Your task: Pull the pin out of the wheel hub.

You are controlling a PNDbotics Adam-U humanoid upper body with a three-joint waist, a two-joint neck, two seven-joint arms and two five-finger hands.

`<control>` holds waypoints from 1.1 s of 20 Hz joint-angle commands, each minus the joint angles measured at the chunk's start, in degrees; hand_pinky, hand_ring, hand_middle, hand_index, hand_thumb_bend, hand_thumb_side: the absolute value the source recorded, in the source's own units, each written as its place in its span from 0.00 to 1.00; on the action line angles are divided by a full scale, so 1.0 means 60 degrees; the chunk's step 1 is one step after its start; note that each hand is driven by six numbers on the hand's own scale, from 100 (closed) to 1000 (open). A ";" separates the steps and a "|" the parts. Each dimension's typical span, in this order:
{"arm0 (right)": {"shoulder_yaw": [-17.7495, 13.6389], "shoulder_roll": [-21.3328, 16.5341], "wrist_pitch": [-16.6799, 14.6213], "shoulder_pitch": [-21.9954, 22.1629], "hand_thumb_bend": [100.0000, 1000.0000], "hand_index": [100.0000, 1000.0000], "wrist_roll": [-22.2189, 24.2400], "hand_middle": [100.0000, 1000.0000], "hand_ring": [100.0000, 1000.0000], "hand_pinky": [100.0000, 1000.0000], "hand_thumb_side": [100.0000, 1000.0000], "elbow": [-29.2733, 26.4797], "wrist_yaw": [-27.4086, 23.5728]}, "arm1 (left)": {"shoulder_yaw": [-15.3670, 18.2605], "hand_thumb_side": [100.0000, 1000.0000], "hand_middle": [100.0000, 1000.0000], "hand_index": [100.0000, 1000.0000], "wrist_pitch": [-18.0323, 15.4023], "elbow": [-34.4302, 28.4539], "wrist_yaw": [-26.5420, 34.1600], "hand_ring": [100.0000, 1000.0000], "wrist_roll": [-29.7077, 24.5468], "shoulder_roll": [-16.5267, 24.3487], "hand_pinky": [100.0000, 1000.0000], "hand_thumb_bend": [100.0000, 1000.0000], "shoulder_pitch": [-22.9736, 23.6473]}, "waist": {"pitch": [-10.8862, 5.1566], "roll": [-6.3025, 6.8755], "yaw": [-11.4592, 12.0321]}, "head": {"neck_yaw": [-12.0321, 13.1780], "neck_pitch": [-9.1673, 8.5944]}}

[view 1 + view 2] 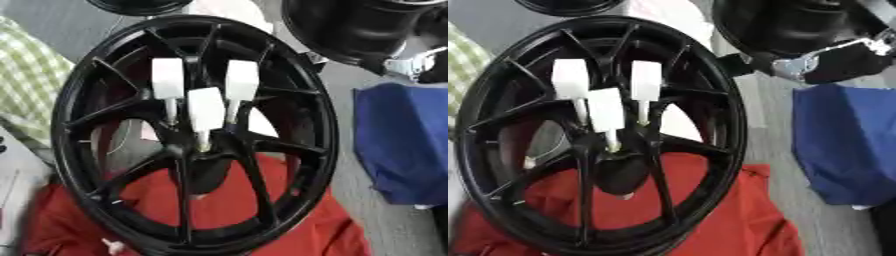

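Lying flat on a red cloth (pixel 262 220), black wheel hub (pixel 188 135) with three white pins (pixel 206 109) plugged at its centre; right hand (pixel 833 62) above-right of hub, grip indiscernible

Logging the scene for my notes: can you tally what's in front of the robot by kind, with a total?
Black wheel hubs: 3
White-handled pins in the hub: 3
Red cloth: 1
Blue cloth: 1
Green checked cloth: 1
Robot arm at upper right: 1
Total: 10
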 commanded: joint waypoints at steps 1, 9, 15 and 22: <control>0.0407 0.0440 -0.0164 -0.0605 0.50 0.77 0.0443 0.74 0.80 0.75 0.33 0.0466 0.0380 | -0.0010 1.00 0.45 0.64 -0.0006 -0.0090 -0.0054 0.53 -0.0047 0.0204 0.56 0.04 -0.0018 | -0.0281 0.0056 -0.0058 | -0.0144 0.0050; 0.0619 0.2770 -0.0055 -0.3347 0.48 0.77 0.4402 0.74 0.79 0.74 0.34 0.2898 0.1547 | 0.0130 1.00 0.45 0.64 -0.0005 0.0067 -0.0001 0.53 0.0072 0.0191 0.56 0.05 0.0076 | -0.0424 0.0215 -0.0490 | 0.0009 0.0108; 0.0118 0.3408 -0.0210 -0.3522 0.52 0.77 0.6207 0.74 0.79 0.73 0.34 0.2891 0.2433 | 0.0103 1.00 0.46 0.64 -0.0026 0.0158 0.0031 0.53 0.0057 0.0101 0.56 0.05 0.0067 | -0.0510 0.0289 -0.0477 | -0.0095 0.0050; 0.0163 0.3622 -0.0117 -0.3387 0.55 0.79 0.6189 0.74 0.79 0.70 0.32 0.2628 0.2219 | 0.0067 1.00 0.46 0.64 -0.0023 0.0218 0.0073 0.53 0.0015 0.0024 0.56 0.05 0.0017 | -0.0557 0.0293 -0.0403 | -0.0253 0.0045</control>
